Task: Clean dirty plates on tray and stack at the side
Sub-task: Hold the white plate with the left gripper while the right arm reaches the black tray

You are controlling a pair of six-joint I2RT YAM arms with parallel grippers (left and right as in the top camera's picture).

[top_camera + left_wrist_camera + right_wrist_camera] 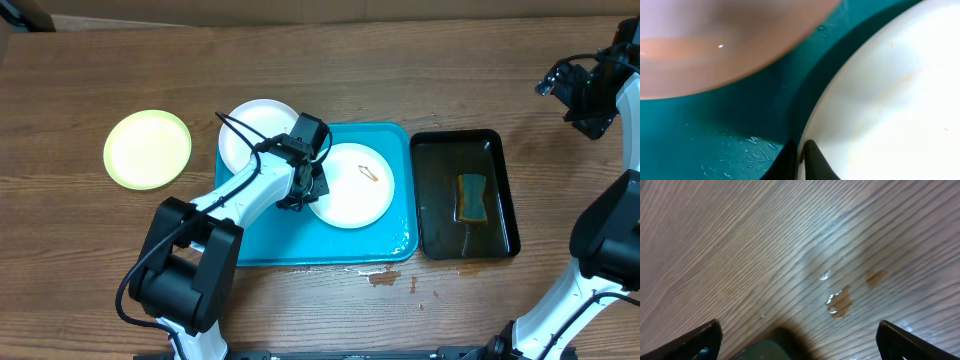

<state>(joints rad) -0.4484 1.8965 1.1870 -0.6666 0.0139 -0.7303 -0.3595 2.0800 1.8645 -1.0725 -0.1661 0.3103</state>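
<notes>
Fingertips [812, 160] of the left gripper [799, 152] were pressed nearly together on the rim of the smeared white plate [890, 95]. That plate lay flat inside the tray [715, 140], and only a thin edge of it was pinched.

Risks, as judged:
- The plate could pivot or slip out on lifting. The grip was at one edge only, and the tray floor was beaded with water.
- The orange smear [368, 172] was not yet wiped, so a dirty plate could end up stacked if it were moved as is.
- The second white plate [255, 130] was laid across the tray's far-left corner, near the gripper. It could be clipped or shoved off the rim by a swing to the left.
- Water could be dripped onto the table [80, 60], where a brownish spill [385, 277] was already seen in front of the tray.

Surroundings:
- The yellow-green plate [147, 149] was set on the table left of the tray, well apart. The second white plate lay between it and the gripped plate, so the direct path was obstructed.
- The sponge [472, 197] was lying in the black tray [440, 165], just right of the tray.
- The right gripper [799, 325] was held spread wide and empty over bare wood, well apart from the sponge and the plates.
- A blurred pale shape at the top of the left wrist view could not be identified.
</notes>
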